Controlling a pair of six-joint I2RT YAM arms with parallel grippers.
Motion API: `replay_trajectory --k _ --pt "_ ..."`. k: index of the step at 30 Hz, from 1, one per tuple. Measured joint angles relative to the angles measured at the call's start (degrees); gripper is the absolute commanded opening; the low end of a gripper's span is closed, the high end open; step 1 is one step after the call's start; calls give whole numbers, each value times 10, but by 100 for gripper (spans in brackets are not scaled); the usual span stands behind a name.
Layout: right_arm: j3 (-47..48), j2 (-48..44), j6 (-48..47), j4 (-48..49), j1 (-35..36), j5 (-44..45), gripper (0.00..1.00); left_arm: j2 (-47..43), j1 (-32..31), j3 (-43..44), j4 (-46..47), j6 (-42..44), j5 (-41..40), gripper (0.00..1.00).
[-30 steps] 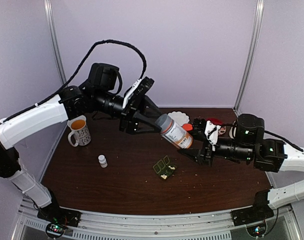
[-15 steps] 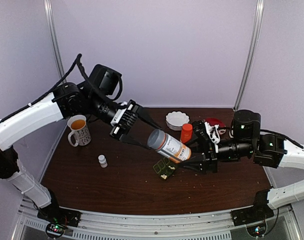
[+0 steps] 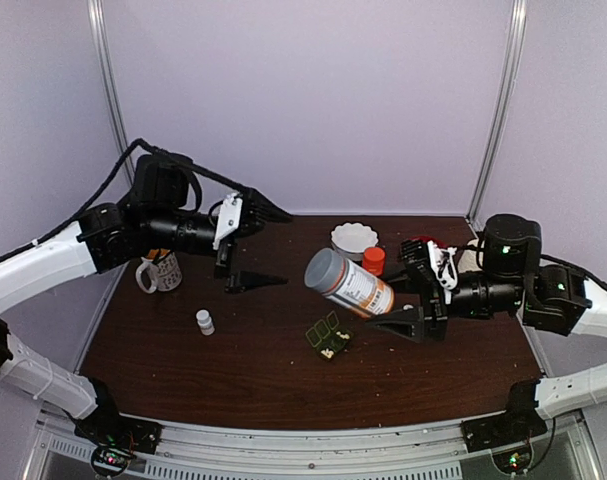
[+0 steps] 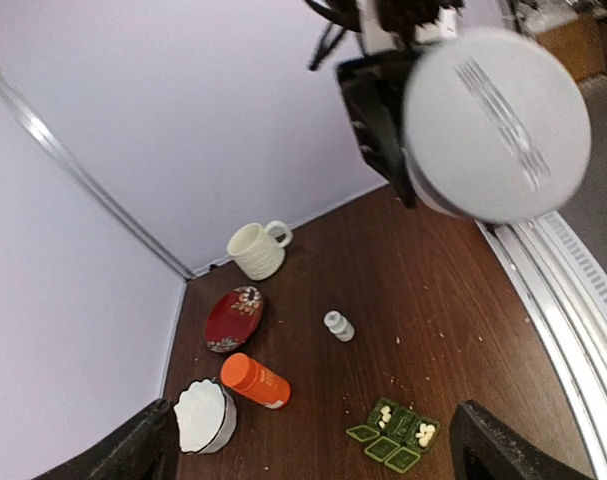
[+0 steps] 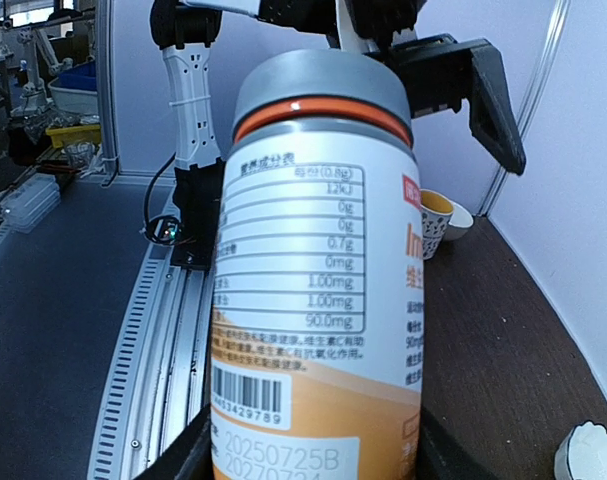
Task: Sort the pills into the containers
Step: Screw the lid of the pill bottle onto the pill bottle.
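Top external view: over the table (image 3: 183, 370), the left tool (image 3: 283, 248) hangs wide open and empty. The right tool (image 3: 383, 298) clamps the capped bottle (image 3: 348, 285) aloft, tilted. Below it the green pill box (image 3: 328, 336) lies open. Pills (image 4: 383, 412) sit in both end cells, so sorting looks partly done; the middle cell seems unfilled.
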Motion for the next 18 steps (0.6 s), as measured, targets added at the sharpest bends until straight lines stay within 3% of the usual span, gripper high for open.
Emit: replay_trajectory --k 4,7,18 --pt "-4 -11 -11 1 0 48 0 -31 -1 12 32 -150 -77 98" --pt "-11 -11 -18 13 0 102 0 -26 -1 56 2 -245 -118 98" --pt "-30 23 -85 96 21 317 0 -30 29 66 -1 -588 -76 91"
